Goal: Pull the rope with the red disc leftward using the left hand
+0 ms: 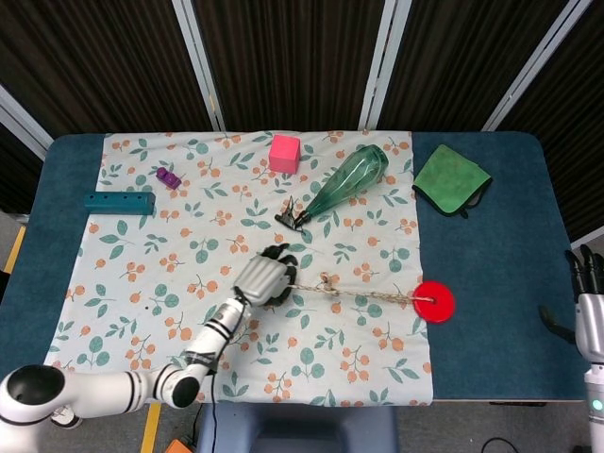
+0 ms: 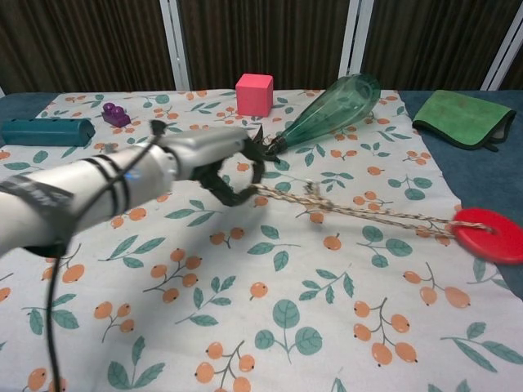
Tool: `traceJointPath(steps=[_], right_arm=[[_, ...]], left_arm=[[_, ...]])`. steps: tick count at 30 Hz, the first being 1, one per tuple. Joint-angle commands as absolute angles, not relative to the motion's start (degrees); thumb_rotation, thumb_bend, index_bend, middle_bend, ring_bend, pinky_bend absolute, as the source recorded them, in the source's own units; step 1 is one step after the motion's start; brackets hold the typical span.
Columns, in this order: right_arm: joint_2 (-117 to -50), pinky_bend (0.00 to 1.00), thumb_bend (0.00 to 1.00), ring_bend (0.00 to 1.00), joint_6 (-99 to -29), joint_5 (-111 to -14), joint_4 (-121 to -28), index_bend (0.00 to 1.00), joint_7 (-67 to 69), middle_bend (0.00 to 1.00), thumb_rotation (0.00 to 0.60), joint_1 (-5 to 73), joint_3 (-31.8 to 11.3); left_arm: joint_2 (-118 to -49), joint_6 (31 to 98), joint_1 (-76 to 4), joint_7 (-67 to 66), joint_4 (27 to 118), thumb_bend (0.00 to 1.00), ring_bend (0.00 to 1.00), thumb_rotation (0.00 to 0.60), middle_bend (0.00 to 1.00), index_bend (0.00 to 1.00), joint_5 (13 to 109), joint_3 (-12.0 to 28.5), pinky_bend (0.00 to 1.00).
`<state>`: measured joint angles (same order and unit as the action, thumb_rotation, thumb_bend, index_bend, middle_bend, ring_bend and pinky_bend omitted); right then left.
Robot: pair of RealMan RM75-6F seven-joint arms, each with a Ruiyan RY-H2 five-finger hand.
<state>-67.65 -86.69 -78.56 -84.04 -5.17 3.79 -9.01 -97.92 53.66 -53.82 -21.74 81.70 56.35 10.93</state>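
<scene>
A braided rope (image 1: 363, 294) (image 2: 368, 214) runs across the floral cloth to a flat red disc (image 1: 434, 302) (image 2: 489, 234), which lies at the cloth's right edge. My left hand (image 1: 265, 280) (image 2: 219, 162) grips the rope's left end with curled fingers, near the cloth's middle. The rope is stretched nearly straight, with a knot (image 1: 329, 284) (image 2: 314, 196) a short way from the hand. My right hand (image 1: 586, 274) hangs off the table's right edge, fingers apart, holding nothing.
A green glass bottle (image 1: 347, 182) (image 2: 331, 109) lies on its side behind the rope, black cap (image 1: 291, 217) near my left hand. A pink cube (image 1: 284, 152), purple toy (image 1: 169, 176), teal bar (image 1: 119, 201) and green cloth (image 1: 451, 177) sit farther back.
</scene>
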Motion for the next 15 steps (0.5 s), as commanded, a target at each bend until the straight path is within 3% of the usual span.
traceJointPath(steps=[1, 8, 15], right_arm=[[-67.8, 0.0, 0.37, 0.0, -86.5, -78.6, -84.0, 0.0, -5.5, 0.0, 0.6, 4.0, -9.0], [-68.5, 0.0, 0.37, 0.0, -85.8, -79.3, -84.2, 0.0, -6.4, 0.0, 0.6, 4.7, -8.7], [-68.5, 0.0, 0.37, 0.0, -86.3, -80.2, -84.5, 0.0, -6.7, 0.0, 0.6, 4.7, -8.2]], left_arm=[[-88.5, 62.6, -45.6, -21.5, 89.7, 0.71, 0.06, 0.6, 0.26, 0.87, 60.5, 6.1, 0.13], [-77.3, 70.8, -35.9, -16.3, 90.4, 0.72, 0.06, 0.6, 0.26, 0.88, 61.8, 3.7, 0.13], [-72.8, 77.4, -28.7, -13.9, 83.9, 0.73, 0.06, 0.6, 0.27, 0.88, 59.9, 4.6, 0.13]])
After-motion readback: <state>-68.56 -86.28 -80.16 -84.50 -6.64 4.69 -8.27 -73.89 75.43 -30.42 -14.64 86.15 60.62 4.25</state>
